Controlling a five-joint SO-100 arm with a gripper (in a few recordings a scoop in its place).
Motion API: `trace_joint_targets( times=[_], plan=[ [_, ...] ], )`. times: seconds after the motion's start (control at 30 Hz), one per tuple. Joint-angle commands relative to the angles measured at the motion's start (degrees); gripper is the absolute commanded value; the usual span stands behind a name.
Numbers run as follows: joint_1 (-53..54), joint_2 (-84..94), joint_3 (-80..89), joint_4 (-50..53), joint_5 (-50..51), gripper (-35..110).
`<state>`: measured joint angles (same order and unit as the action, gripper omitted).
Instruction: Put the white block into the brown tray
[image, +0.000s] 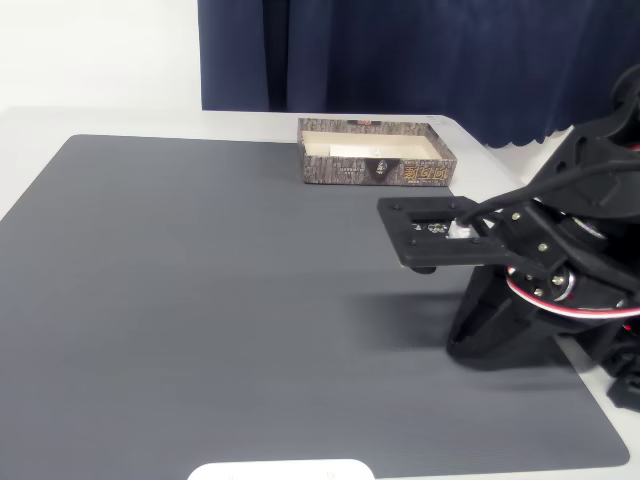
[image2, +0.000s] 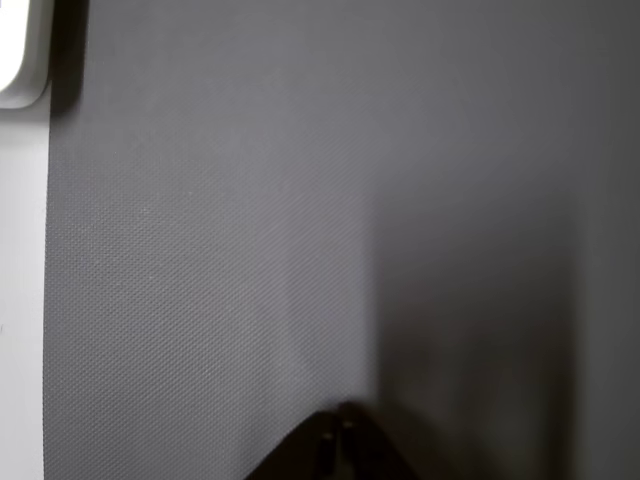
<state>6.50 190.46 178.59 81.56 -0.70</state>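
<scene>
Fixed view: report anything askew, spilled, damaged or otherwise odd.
Nothing stands out. The brown tray sits upright and intact at the far edge of the grey mat, a white piece lying flat inside it. The gripper rests on bare mat.

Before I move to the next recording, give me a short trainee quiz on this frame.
1. True or false: the brown tray stands at the near edge of the dark grey mat, far from the blue curtain.
2. In the wrist view, the end effector has its fingertips: A) spread wide, B) closed together, C) clamped on the tray.
3. Fill in: the white rounded plate shape lies at the ___ edge of the fixed view.

Key: 1 false (it stands at the far edge, by the curtain); 2 B; 3 bottom.
</scene>
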Motion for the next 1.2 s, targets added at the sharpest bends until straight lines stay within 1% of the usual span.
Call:
trace_joint_targets(
  times=[0.0, 0.27, 1.17],
  plan=[
    [0.35, -0.62, -0.18, 2.99, 1.14, 0],
    [-0.09, -0.62, -0.18, 3.43, 3.43, 0],
    [-0.09, -0.62, -0.18, 3.43, 3.52, 0]
  ],
)
